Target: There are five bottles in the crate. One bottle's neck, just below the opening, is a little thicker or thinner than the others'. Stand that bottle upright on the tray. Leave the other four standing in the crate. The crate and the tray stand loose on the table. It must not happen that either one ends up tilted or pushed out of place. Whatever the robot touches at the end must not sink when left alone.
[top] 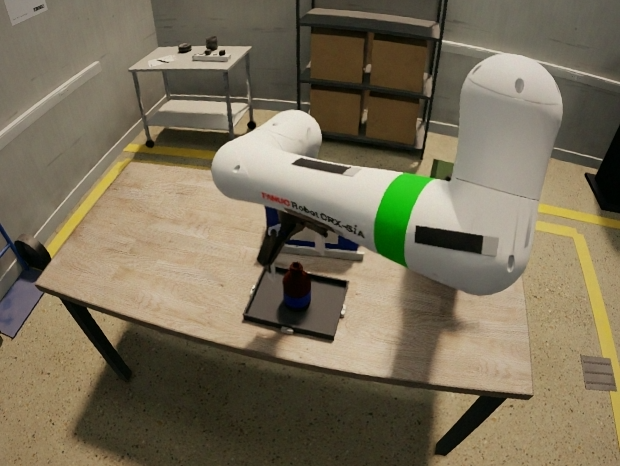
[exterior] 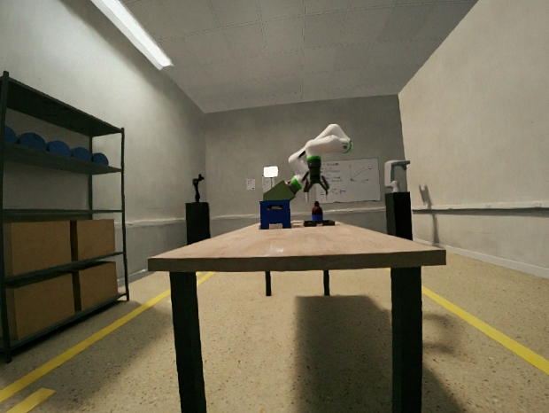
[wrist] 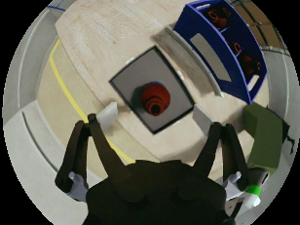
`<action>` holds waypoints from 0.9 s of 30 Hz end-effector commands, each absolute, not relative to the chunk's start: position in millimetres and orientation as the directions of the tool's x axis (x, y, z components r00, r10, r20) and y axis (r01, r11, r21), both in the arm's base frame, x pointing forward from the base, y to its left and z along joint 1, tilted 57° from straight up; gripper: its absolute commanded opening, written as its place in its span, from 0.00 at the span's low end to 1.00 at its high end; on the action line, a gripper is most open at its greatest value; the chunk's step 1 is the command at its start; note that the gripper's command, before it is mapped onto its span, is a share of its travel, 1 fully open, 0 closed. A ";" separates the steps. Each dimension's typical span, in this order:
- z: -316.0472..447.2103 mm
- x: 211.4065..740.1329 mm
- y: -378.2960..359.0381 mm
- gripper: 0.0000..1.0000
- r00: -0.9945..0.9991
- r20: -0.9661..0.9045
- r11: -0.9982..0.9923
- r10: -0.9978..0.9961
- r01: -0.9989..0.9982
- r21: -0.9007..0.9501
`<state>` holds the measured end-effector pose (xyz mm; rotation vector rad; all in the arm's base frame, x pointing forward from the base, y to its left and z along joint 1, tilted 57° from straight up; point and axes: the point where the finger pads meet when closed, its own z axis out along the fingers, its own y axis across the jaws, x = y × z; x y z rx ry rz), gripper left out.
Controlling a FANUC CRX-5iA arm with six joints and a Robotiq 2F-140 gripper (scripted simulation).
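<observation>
A dark red bottle with a blue lower band (top: 296, 289) (exterior: 316, 214) (wrist: 157, 94) stands upright on the black-rimmed tray (top: 325, 313) (wrist: 146, 67), near its middle. My gripper (top: 296, 257) (exterior: 316, 195) (wrist: 155, 109) is wide open above the bottle, pointing down. Its fingertips are apart on both sides and above the bottle's top, touching nothing. The blue crate (top: 272, 217) (exterior: 274, 218) (wrist: 235, 69) stands beside the tray. Several red bottles (wrist: 214, 18) show inside it in the wrist view; their neck thickness cannot be compared here. The arm hides much of the crate in the top view.
A pale bar (top: 325, 253) (wrist: 197, 59) runs along the crate's tray side, between crate and tray. A green slanted stand (exterior: 278, 190) (wrist: 265, 137) carries the arm's base beyond the crate. The arm's white link (top: 340, 200) spans above the table.
</observation>
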<state>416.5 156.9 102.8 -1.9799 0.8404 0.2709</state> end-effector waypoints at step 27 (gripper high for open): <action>121.8 411.7 127.2 1.00 0.741 -0.498 -0.327 -0.451 -0.656 -0.680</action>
